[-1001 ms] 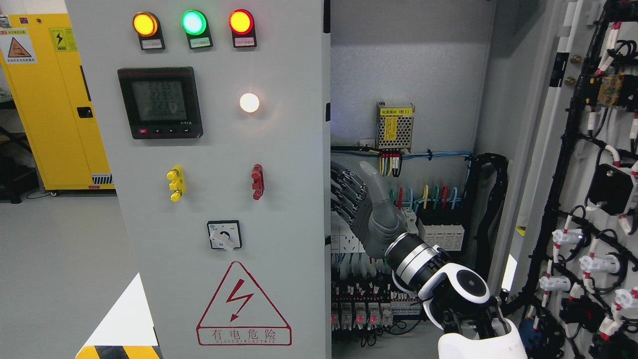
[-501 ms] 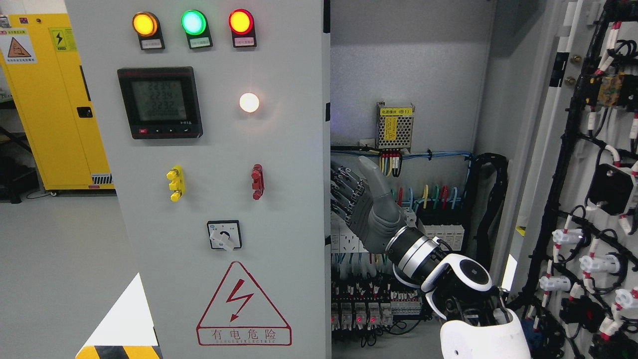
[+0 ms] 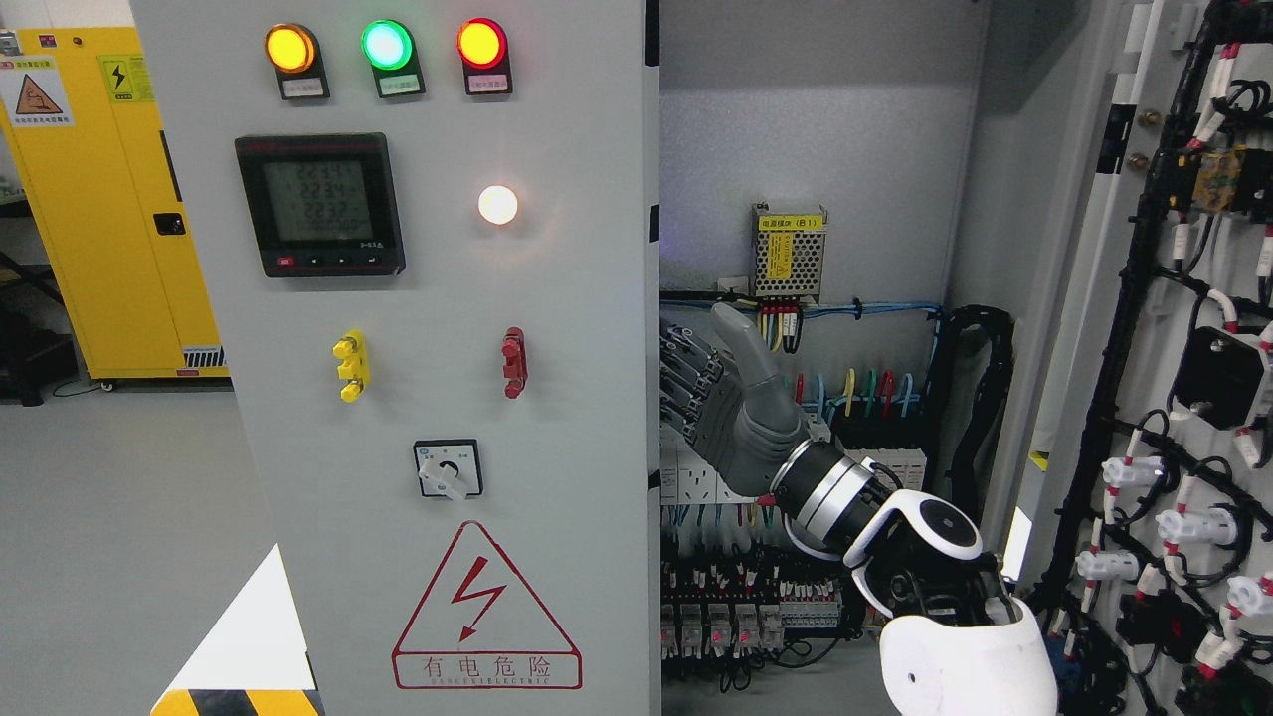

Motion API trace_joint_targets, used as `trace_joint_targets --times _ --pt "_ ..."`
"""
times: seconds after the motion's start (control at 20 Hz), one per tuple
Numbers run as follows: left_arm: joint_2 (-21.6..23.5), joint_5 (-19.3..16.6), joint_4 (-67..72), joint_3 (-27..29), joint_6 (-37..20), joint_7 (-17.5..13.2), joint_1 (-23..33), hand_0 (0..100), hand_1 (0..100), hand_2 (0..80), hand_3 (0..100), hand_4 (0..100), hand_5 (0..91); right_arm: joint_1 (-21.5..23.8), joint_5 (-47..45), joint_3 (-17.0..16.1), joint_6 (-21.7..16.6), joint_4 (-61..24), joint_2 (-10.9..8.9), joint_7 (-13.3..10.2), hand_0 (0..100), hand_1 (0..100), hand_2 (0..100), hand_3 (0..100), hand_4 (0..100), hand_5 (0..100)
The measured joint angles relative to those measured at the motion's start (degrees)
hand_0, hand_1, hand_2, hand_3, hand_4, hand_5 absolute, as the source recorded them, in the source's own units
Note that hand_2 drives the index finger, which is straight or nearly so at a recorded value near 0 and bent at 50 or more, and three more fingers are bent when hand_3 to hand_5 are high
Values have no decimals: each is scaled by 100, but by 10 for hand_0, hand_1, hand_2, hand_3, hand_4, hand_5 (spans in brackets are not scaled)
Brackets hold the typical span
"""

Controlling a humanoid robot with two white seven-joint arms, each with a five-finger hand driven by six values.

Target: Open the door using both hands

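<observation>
Door (image 3: 448,398) left of right hand (image 3: 731,418), fingers at its edge

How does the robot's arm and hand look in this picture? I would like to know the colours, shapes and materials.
Only the right arm shows. Its hand is dark grey, with black jointed fingers of exposed mechanical links and a smooth grey thumb. The wrist is a silver metal ring with black bands. Behind it sit glossy white rounded shells around a black joint bearing a round grey disc.

four round lamps (image 3: 386,45), two doors (image 3: 428,398), one hand (image 3: 736,418)
</observation>
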Motion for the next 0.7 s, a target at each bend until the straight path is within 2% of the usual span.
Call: trace_joint_targets --times 0.15,0.25,0.35,0.7 --pt "0 0 -7 1 -24 -1 43 0 0 0 0 0 0 -37 -95 -19 0 66 -4 64 216 15 0 0 0 0" --pt "0 -1 21 -1 -3 -9 335 0 0 0 0 0 0 -59 -141 -31 8 102 -7 122 216 15 0 0 0 0" --pt "-2 2 -2 -1 -109 -12 185 0 0 0 0 0 0 -79 -180 -34 54 140 -8 334 216 15 0 0 0 0" --pt "-1 0 5 -1 -31 -13 69 0 0 0 0 0 0 -99 -234 -50 79 235 -9 460 218 13 0 0 0 0"
